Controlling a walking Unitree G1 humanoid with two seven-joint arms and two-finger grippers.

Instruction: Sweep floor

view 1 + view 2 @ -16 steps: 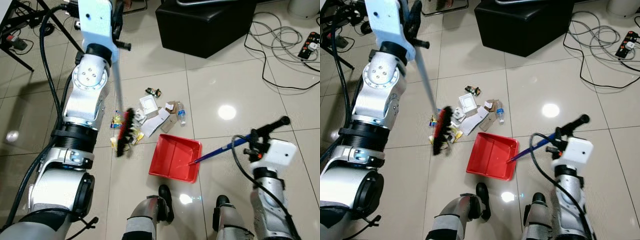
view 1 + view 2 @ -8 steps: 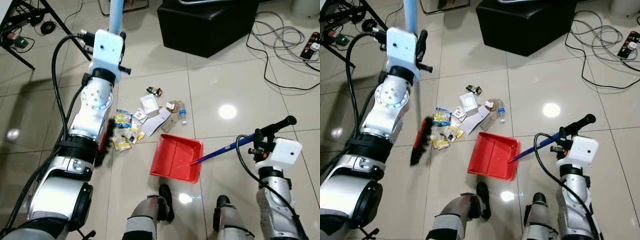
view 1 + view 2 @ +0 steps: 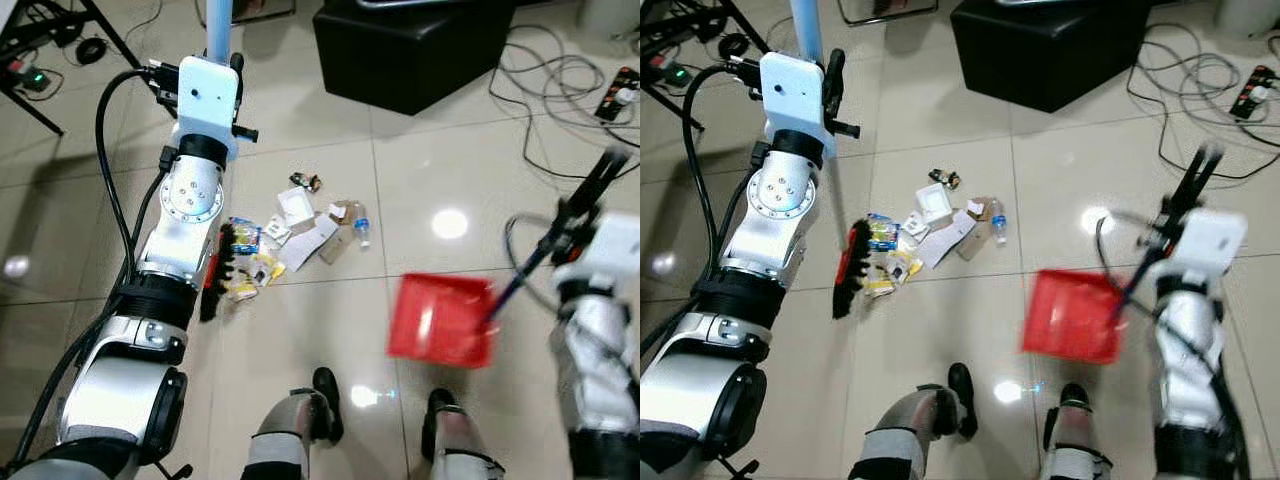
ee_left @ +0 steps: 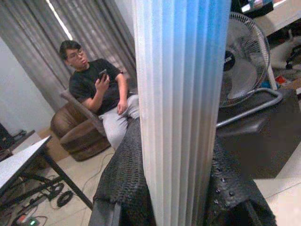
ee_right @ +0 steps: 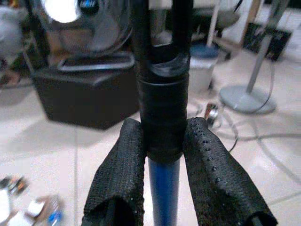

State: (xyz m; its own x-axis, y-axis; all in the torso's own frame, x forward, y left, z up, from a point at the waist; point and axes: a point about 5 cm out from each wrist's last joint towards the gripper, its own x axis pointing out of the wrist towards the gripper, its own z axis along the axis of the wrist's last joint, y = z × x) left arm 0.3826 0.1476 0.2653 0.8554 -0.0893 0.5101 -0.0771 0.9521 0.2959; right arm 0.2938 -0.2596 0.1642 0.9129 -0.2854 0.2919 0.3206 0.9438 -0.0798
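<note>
The left gripper [image 4: 174, 188] is clamped around the pale blue broom handle [image 4: 181, 94], its black textured fingers [image 4: 122, 183] pressed against both sides of the shaft. From the head camera, that handle runs down past the left arm to the broom head [image 3: 847, 270], red-backed with black bristles, which rests on the tiled floor [image 3: 940, 110] just beside the left edge of the litter pile [image 3: 930, 230] (wrappers, bits of cardboard, a small white box and a little plastic bottle).

The right gripper [image 5: 162, 141] is closed on the dustpan handle [image 5: 163, 188], a blue rod with a black grip at its top, squeezed between the two padded fingers [image 5: 117, 179]. The red dustpan [image 3: 1070, 315] hangs blurred at the end of that rod, off to the right of the pile and well apart from it, near the robot's right foot.

Beyond the pile sits a black ottoman [image 3: 1050, 45], with grey cables [image 3: 1180, 70] looping over the tiles to its right. In the left wrist view a person [image 4: 99, 101] sits in a brown armchair holding a phone, and a standing fan [image 4: 240, 70] is nearby.
</note>
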